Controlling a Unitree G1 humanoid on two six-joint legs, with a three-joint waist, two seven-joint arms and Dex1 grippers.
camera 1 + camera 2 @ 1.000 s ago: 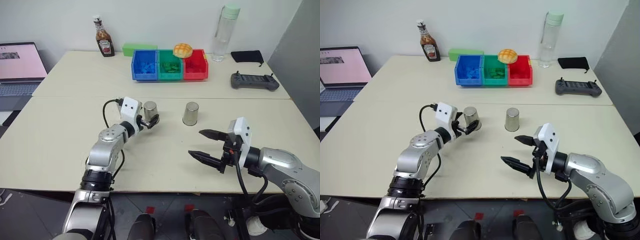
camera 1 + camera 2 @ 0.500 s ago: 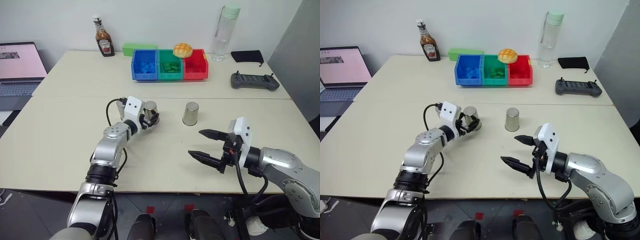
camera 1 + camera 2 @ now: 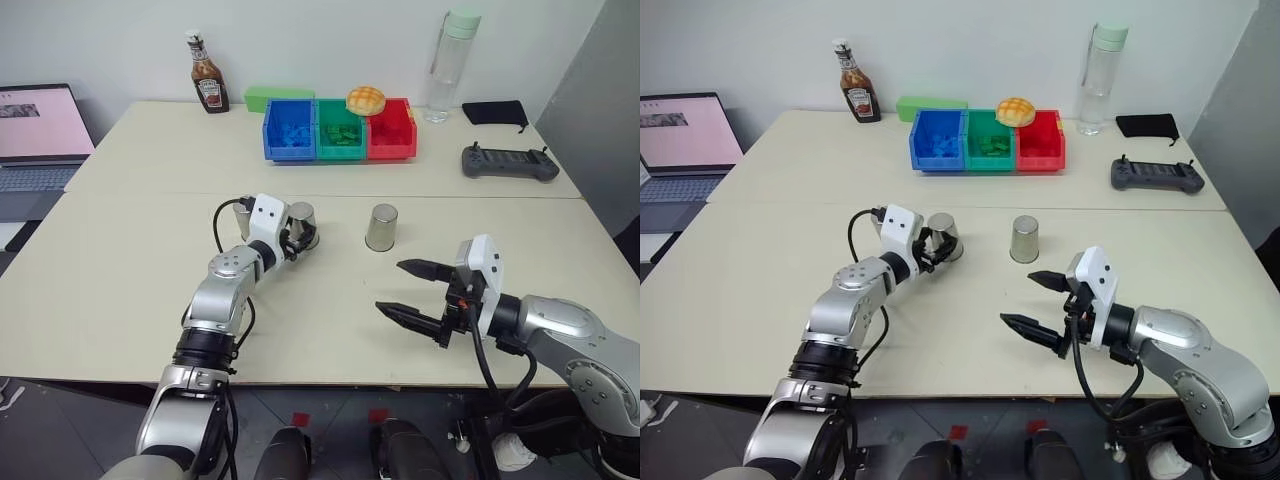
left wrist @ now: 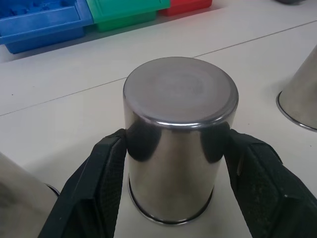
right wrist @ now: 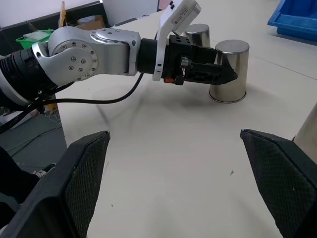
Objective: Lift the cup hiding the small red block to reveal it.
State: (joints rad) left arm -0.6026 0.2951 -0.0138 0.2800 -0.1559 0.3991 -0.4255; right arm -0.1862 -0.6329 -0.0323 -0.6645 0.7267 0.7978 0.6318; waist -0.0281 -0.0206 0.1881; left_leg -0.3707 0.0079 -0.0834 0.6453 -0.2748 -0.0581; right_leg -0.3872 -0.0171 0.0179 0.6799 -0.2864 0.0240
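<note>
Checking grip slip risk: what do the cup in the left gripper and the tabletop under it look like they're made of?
The cup looks like polished metal, probably steel: its mirror-smooth wall reflects the dark finger pads of the left gripper, which is shut on it. The table looks like matte cream laminate or painted board, showing flat colour without glare; the material itself is uncertain.

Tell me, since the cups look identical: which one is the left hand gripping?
The middle cup, clamped between the left hand's fingers. The other cups, one toward the right hand and one behind the left wrist, stand untouched.
</note>
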